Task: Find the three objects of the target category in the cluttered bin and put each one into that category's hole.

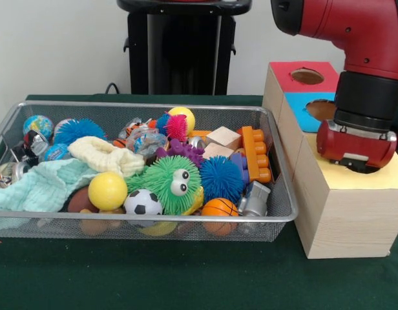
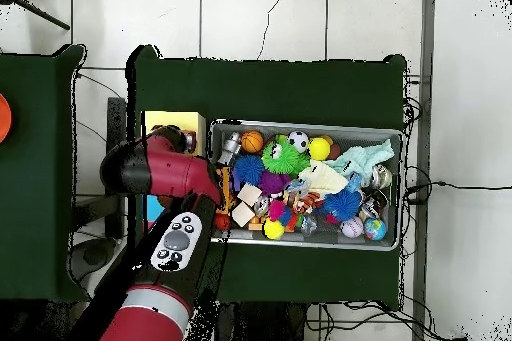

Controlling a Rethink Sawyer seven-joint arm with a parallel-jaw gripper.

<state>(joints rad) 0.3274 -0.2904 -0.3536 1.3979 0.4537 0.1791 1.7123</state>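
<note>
Pincer (image 1: pixel 358 163) hangs over yellow box's hole (image 1: pixel 362 169), grip state unclear; cloths lie across in bin (image 1: pixel 154 107), pale-green cloth (image 1: pixel 41 186) farthest from the pincer.

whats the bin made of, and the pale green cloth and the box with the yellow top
The bin: silver wire mesh with a metal rim, see-through. The pale green cloth: soft, textured fabric, rumpled, probably terry. The yellow-topped box: pale wood, grain visible; the yellow panel looks matte.

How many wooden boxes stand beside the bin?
3, in a row: yellow-topped box nearest the camera, blue-topped box behind it, red-topped box farthest. The arm partly covers them.
</note>
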